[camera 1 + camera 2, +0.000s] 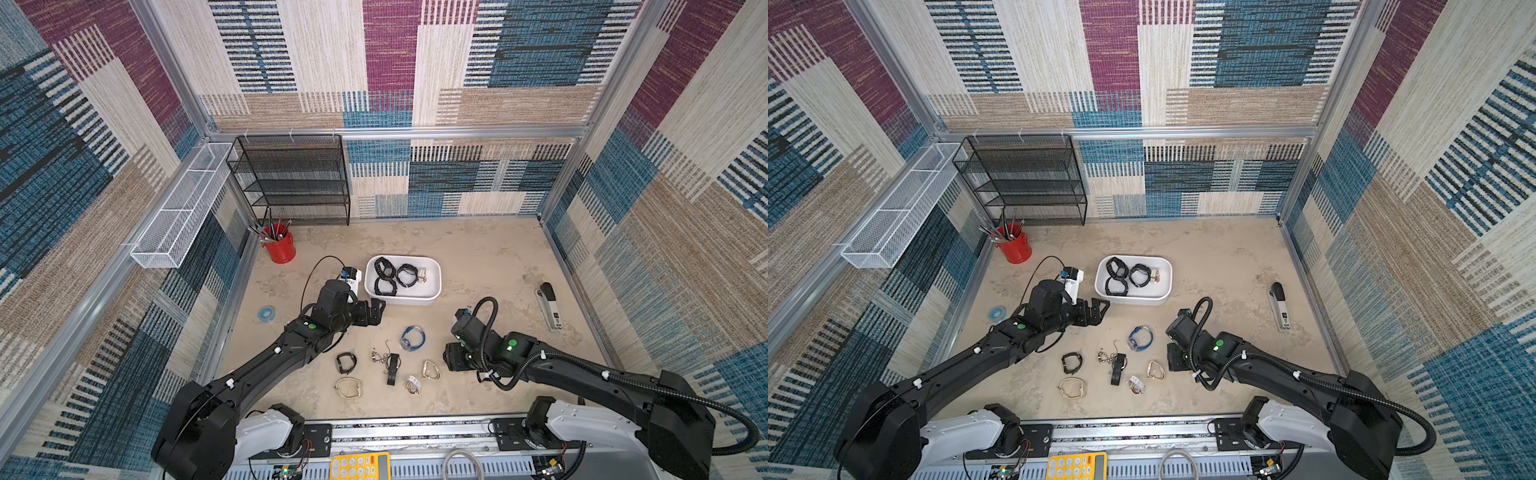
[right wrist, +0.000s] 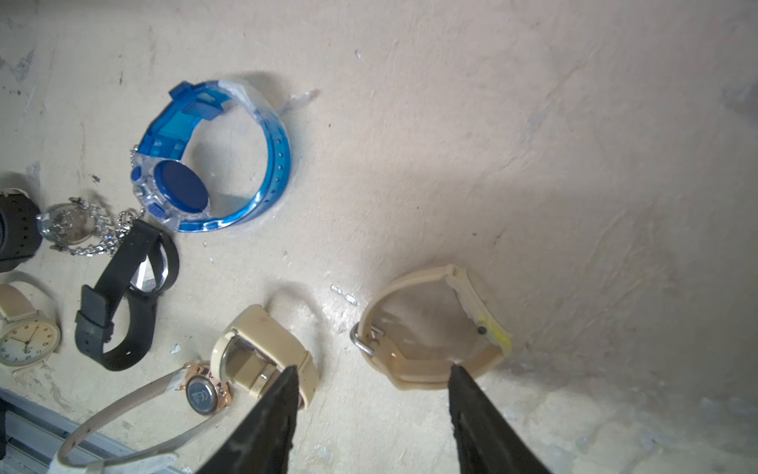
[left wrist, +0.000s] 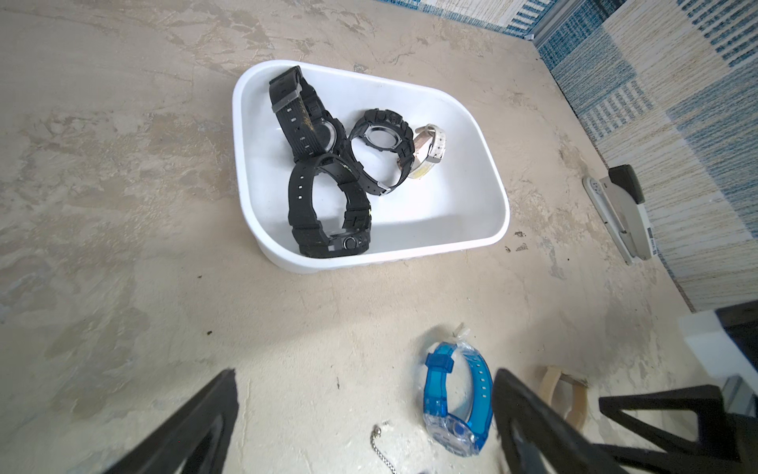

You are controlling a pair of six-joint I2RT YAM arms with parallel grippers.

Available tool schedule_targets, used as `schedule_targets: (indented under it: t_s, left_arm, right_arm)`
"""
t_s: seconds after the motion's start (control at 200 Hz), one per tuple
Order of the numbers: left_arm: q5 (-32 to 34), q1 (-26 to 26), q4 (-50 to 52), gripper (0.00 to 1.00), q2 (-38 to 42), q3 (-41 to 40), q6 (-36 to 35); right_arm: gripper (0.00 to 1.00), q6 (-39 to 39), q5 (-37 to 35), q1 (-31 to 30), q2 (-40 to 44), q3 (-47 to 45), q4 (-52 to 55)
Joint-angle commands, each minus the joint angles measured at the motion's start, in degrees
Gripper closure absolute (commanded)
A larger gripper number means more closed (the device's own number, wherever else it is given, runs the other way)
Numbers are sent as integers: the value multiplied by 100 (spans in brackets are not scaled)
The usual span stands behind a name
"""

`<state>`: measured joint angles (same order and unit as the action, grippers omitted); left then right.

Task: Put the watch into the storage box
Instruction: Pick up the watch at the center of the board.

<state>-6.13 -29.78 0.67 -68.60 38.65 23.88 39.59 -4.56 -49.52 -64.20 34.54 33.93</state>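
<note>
The white storage box (image 1: 432, 277) (image 3: 488, 164) stands mid-table and holds three black watches and a pale one. Several more watches lie on the table in front of it, among them a blue watch (image 1: 412, 337) (image 3: 457, 398) (image 2: 213, 160). A beige-strapped watch (image 1: 431, 370) (image 2: 476, 303) lies just ahead of my right gripper (image 1: 449, 361) (image 2: 373, 369). That gripper's jaws stand apart low over the table, one tip at the watch's strap, gripping nothing. My left gripper (image 1: 376, 309) (image 3: 365, 373) hangs open and empty by the box's near left corner.
A red cup (image 1: 280, 245) of tools, a black mesh rack (image 1: 291, 178) and a white wire basket (image 1: 183, 208) stand at the back left. A stapler (image 1: 549, 305) lies at the right wall and a blue tape roll (image 1: 266, 312) at the left.
</note>
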Motion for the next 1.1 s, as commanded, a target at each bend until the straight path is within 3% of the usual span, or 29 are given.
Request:
schedule_targets:
  t_s: [0.0, 0.235, 0.541, 0.976, 1.097]
  left_arm:
    - [23, -1, -82, 3, 29, -6, 46]
    - [77, -1, 47, 3, 211, -50, 58]
    - [151, -1, 201, 4, 351, -77, 32]
    - [182, -1, 206, 4, 327, -119, -71]
    - [148, -1, 198, 4, 312, -119, -37]
  right_arm:
    - [43, 89, 36, -23, -88, -79, -258]
    - [46, 25, 71, -40, -494, -62, -655]
    - [61, -40, 59, -44, -1088, -32, -1051]
    - [100, -206, -233, -44, -1449, 182, -1049]
    - [100, -232, -373, -42, -1399, 331, -913]
